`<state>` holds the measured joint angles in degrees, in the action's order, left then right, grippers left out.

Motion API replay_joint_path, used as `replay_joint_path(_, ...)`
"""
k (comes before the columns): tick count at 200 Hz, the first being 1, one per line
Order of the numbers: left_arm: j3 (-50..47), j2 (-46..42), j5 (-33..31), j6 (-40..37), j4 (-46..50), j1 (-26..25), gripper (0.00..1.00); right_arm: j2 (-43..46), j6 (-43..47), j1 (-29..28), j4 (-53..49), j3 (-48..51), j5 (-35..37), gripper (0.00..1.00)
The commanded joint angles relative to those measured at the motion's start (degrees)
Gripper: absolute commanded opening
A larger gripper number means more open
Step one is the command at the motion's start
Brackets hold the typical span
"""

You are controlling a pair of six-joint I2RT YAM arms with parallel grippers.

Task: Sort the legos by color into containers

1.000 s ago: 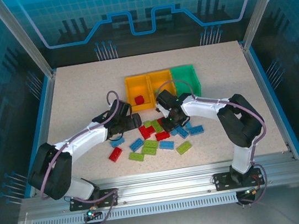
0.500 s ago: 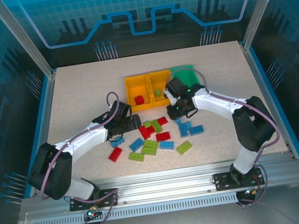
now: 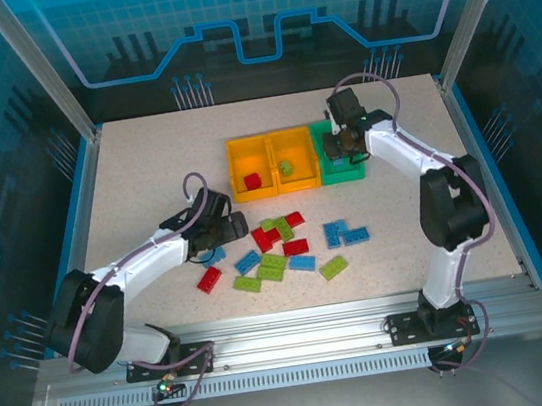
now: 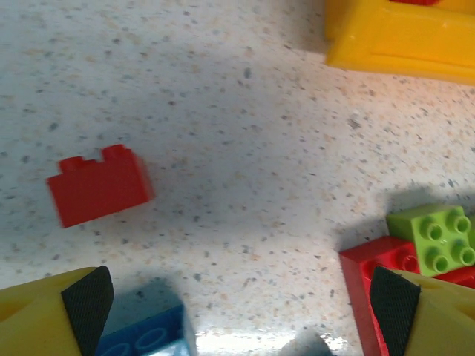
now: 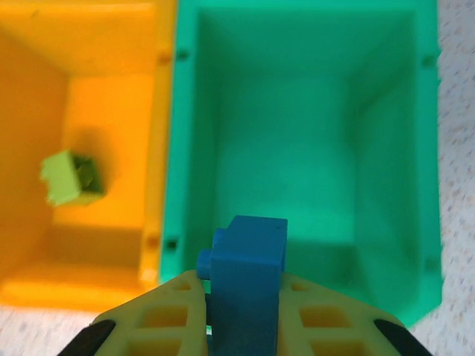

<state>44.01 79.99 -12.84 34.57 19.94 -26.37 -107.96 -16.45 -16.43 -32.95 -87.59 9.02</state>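
While the table [image 3: 135,172] lies bare along its left and far edges, the left gripper [image 3: 233,225] hangs low at the left side of the loose legos [image 3: 280,252]. Its wrist camera shows the fingers spread with nothing between them, and a lone red brick [image 4: 99,185] on open surface. Further right, the containers [image 3: 247,143] sit in a row. The right gripper [image 3: 346,147] hovers above the green bin [image 5: 297,111], clamped on a blue brick [image 5: 249,271]. Its wrist camera also shows a lime brick [image 5: 70,176] in the neighbouring yellow bin [image 5: 111,30].
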Motion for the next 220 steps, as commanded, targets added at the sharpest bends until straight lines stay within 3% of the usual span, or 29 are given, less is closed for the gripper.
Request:
replay_joint_path(1, -1.2, -2.2, -0.6, 1.7, 4.1, 2.7, 0.96, -5.4, 0.4, 1.6, -1.6, -5.7, 2.0, 0.22)
replay_joint_path(39, -2.6, -3.5, -0.4, 1.5, 5.5, 4.9, 0.97, -10.8, 0.5, 2.3, -3.6, -10.6, 2.2, 0.31)
replay_joint_path(57, -2.6, -2.8, -0.2, 1.4, 5.4, 5.8, 0.97, -10.9, -0.1, 2.3, -4.0, -10.6, 1.3, 0.49)
replay_joint_path(97, -1.4, 1.2, 1.6, 0.8, 2.7, 7.7, 0.96, -6.4, -1.1, 2.0, -2.3, -6.5, -1.2, 0.72)
replay_joint_path(164, 2.5, 7.7, 1.6, 0.4, 0.8, 9.7, 0.89, 6.4, -1.2, 1.8, -0.5, 4.1, -2.2, 0.79)
replay_joint_path(220, 5.7, 12.2, 2.4, -2.6, 0.4, 11.4, 0.72, 11.5, -0.5, 1.8, -1.4, 7.4, -0.6, 0.80)
